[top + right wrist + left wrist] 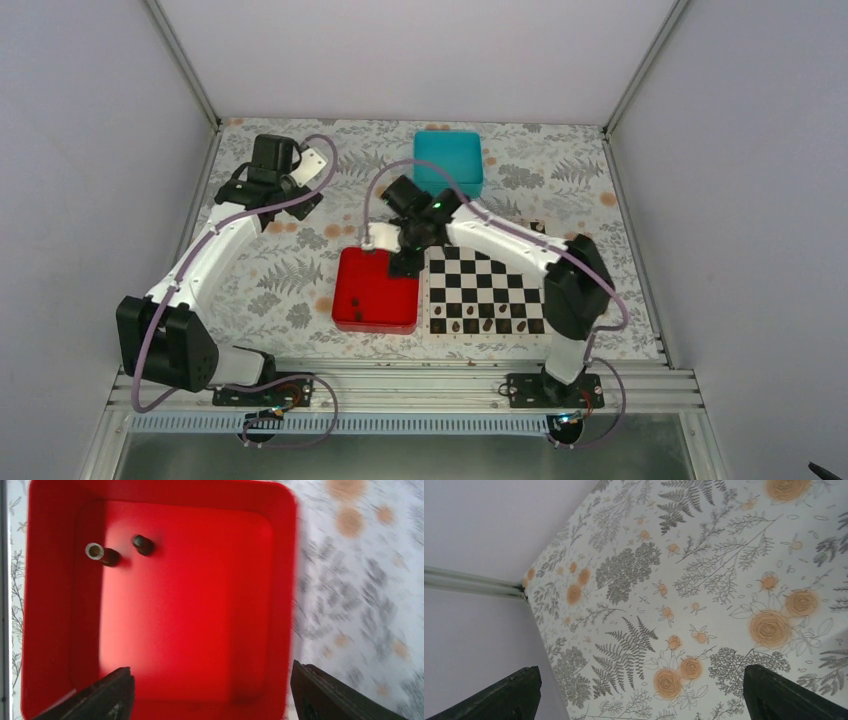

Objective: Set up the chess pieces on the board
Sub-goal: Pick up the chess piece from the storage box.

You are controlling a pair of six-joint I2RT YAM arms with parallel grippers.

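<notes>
1. board (pixel 485 290) lies flat on the floral tabletop (pixel 280 270), in front of the right arm's base.
2. several dark chess pieces (pixel 487 325) stand in the board's two nearest rows; the rest of the board's squares are bare.
3. red tray (pixel 50 605) sits just beside the board's left edge, about touching it.
4. two more chess pieces (pixel 144 545) lie in the red tray close together near one corner, one on its side with its pale base showing.
5. right pincer (pixel 215 695) hovers over the red tray, just left of the board, fingers apart with nothing between them.
6. left pincer (pixel 639 700) is well left of the board over bare tabletop, fingers wide apart, holding nothing.
7. teal box (pixel 448 160) is beyond the board's far left corner, apart from it.
</notes>
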